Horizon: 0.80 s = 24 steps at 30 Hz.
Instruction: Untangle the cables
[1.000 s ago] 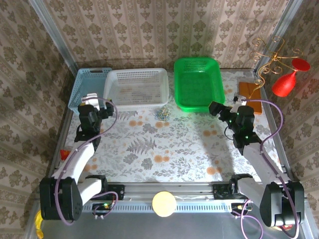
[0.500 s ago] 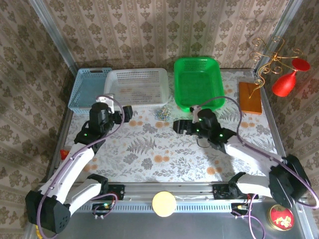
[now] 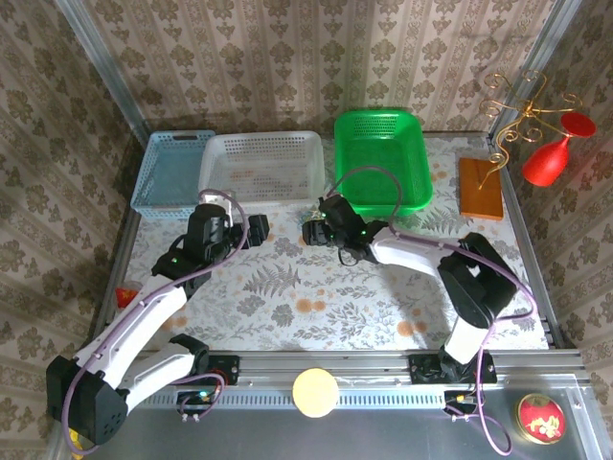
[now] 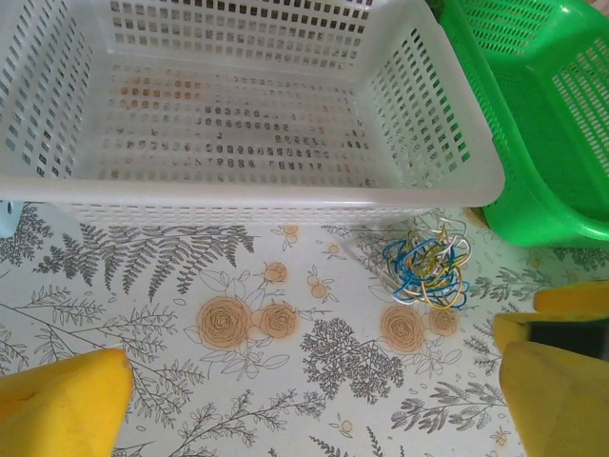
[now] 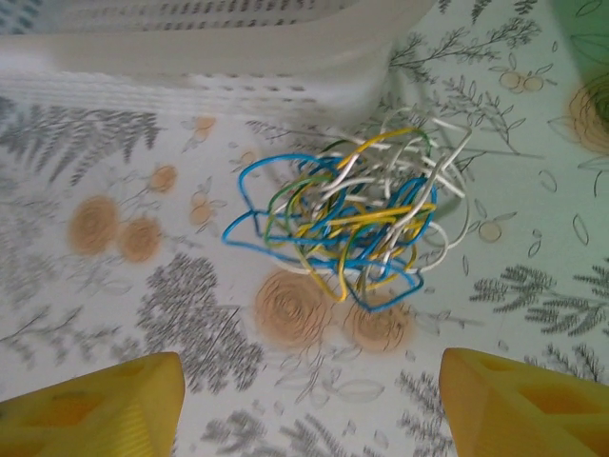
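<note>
Both claws stood wide and empty, and the right claw (image 5: 309,409), hovering near the cables (image 5: 347,224), would do best to pinch one outer loop, leaving the left claw (image 4: 304,405) another.

The right claw (image 3: 313,232) has swung from the right side of the desk (image 3: 402,287) across to the cables (image 5: 352,224); the left claw (image 3: 255,230) has advanced from beside the blue basket (image 3: 170,171) toward them.

The cables (image 5: 347,224) lie on the counter (image 5: 190,314) at my twelve o'clock, a basket (image 5: 238,57) just behind them at eleven.
</note>
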Tool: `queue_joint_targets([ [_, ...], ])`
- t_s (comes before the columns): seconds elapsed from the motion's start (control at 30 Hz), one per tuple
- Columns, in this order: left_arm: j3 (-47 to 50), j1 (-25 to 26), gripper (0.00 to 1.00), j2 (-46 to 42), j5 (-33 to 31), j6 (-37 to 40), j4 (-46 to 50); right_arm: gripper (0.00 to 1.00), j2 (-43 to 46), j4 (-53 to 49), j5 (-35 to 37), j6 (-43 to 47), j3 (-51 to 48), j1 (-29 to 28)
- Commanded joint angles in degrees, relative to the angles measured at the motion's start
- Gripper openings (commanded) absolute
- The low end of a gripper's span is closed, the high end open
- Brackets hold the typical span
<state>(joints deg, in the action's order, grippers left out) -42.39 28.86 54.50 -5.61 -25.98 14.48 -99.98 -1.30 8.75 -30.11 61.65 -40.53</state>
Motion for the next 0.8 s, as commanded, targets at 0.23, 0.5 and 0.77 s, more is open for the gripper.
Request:
queue_joint_targets([
  [0.23, 0.17, 0.41, 1.0, -1.11, 0.02, -1.45, -2.91, 0.7, -12.06, -1.38, 11.66, 4.13, 10.22, -0.19],
  [0.5, 0.12, 0.41, 1.0, -0.15, 0.75, -1.71, -3.83, 0.47, -16.36, -0.42, 8.87, 7.26, 12.64, -0.16],
  [0.77, -0.01, 0.5, 1.0, 0.29, 1.28, -2.59, -4.2, 0.1, -8.57, 2.14, 3.51, 5.95, 2.94, -0.32],
])
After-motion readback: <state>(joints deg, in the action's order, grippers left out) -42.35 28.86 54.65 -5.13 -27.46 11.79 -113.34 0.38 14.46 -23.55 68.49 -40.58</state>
